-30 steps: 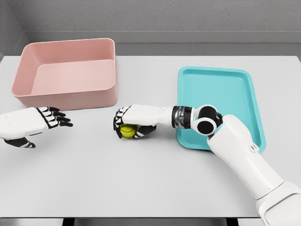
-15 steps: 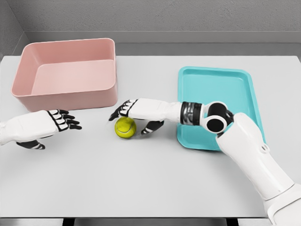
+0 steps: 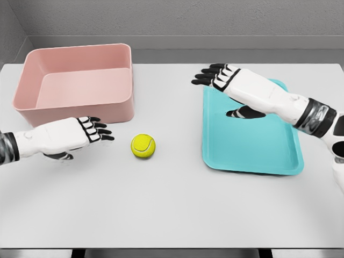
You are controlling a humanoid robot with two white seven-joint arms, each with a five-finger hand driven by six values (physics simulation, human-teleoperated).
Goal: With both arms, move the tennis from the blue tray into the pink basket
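Yellow ball (image 3: pixel 143 145) sits mid-frame on the table (image 3: pixel 172 204) (untouched); left hand (image 3: pixel 80 134) beside it and right hand (image 3: pixel 228 80) above the tray (image 3: pixel 252 145), fingers spread; basket (image 3: pixel 75 113) upper left.

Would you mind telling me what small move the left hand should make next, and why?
Probably slide the left hand rightward to close around the yellow-green tennis ball. The ball lies free on the grey table, just beyond its open fingers, while the open right hand hovers above the blue tray.
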